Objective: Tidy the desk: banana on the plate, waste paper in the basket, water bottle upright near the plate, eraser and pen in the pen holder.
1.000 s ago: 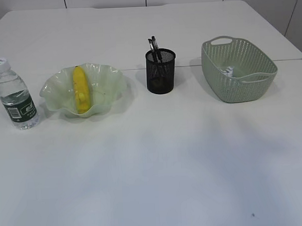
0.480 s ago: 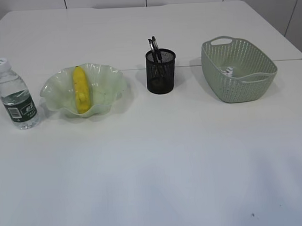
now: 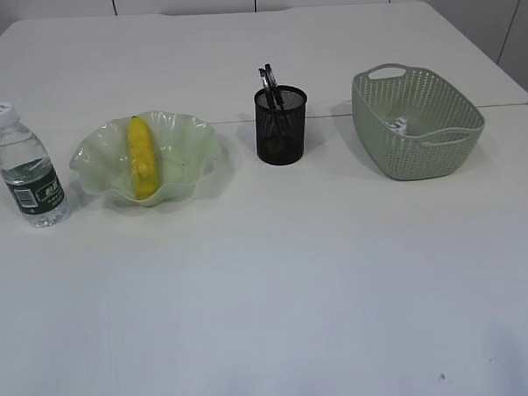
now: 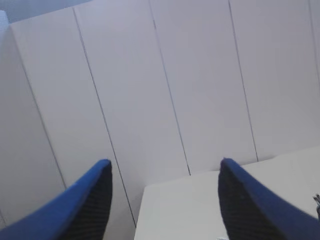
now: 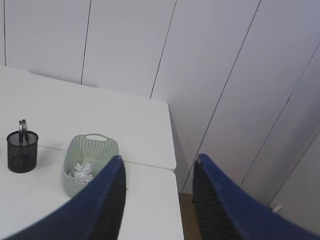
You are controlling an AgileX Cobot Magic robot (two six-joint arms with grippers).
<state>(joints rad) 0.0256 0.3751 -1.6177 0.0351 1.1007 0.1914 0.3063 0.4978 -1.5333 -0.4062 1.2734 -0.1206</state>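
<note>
I see a white table (image 3: 276,276) with, left to right, the bottle (image 3: 24,166) upright beside the plate (image 3: 191,140) holding the banana (image 3: 141,156), the pen holder (image 3: 281,124), and the basket (image 3: 416,121) with paper (image 5: 80,171). My left gripper (image 4: 165,200) and right gripper (image 5: 157,195) hang open and empty, clear of everything. The one risk I judge is lowering an arm carelessly and toppling the bottle.

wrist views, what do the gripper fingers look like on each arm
Both pairs look alike. The left gripper has two broad blue fingers that taper to rounded tips, with dark, finely textured inner faces. The right gripper has the same blue fingers with dark inner faces. No cables or markings show, and neither arm appears in the exterior view.
</note>
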